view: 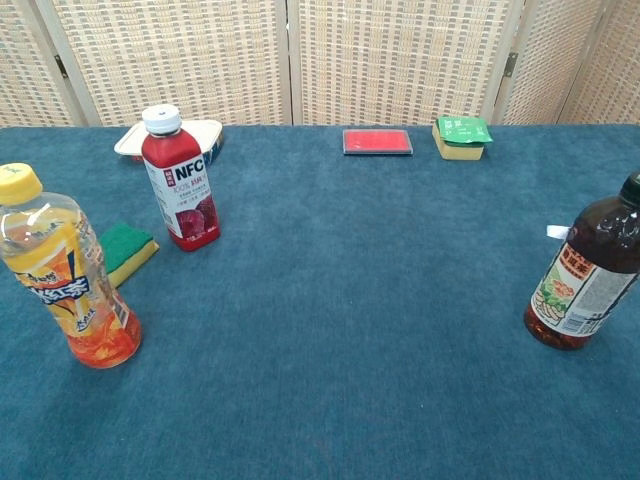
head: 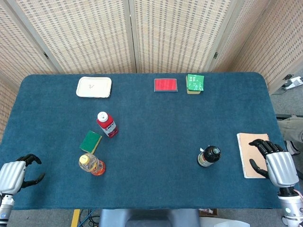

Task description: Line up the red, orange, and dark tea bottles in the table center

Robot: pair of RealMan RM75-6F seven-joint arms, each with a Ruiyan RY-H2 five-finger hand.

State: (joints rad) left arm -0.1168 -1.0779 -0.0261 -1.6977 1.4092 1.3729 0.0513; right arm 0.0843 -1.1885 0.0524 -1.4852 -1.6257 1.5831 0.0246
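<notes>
The left hand (head: 13,175) hovers at the counter's (head: 156,156) near-left corner, fingers curled apart, grasping nothing. The right hand (head: 277,165) rests on the notebook (head: 247,158), fingers spread, holding nothing.

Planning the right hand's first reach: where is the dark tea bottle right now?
In the head view the dark tea bottle with the black cap stands upright on the table's right side, between the tan notebook and centre; the chest view shows it at the right edge.

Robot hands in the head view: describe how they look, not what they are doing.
Each robot hand, left and right, has a smooth silver-grey shell over its back and slim black fingers. Below each shell a pale grey wrist section leads off the bottom of the picture. No cables or markings are clear. The chest view shows neither.
</notes>
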